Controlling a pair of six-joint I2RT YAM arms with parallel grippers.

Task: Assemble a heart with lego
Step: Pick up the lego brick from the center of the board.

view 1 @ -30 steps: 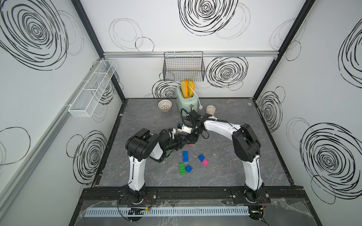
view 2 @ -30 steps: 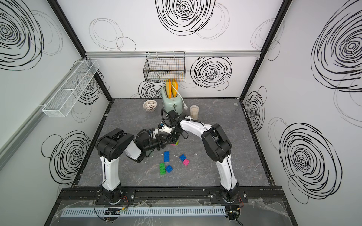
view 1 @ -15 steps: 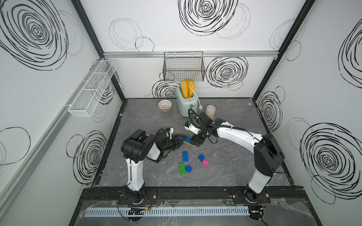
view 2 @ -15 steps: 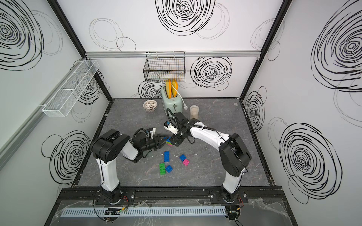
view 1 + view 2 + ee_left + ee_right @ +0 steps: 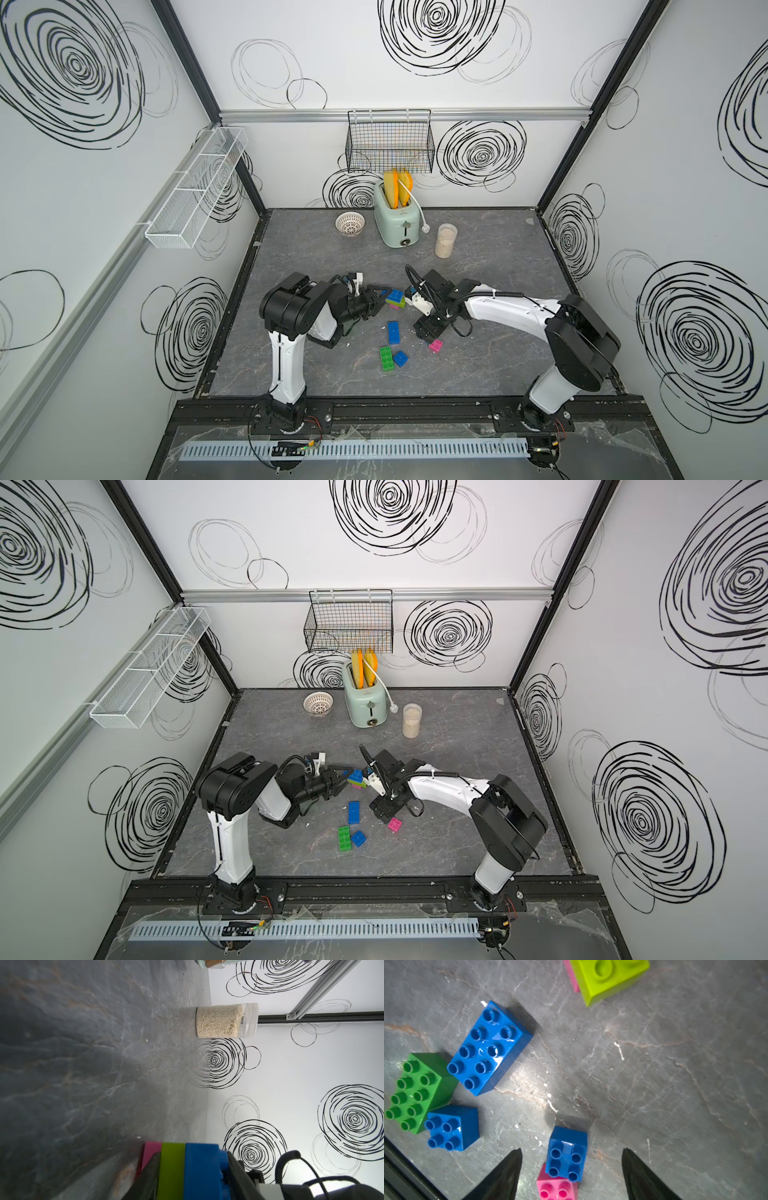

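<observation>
While clamping pink-lime-blue brick heart in left gripper, hovering right gripper, spread, over small square blue brick; next: lower, pinch.

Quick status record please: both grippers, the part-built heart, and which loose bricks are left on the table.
left gripper: shut on partial heart
partial heart: blue, lime and pink bricks joined
right gripper: open, jaws either side of square blue brick, not gripping
square blue brick: on table, against pink brick
other loose bricks: long blue brick, green brick, second square blue brick
</observation>
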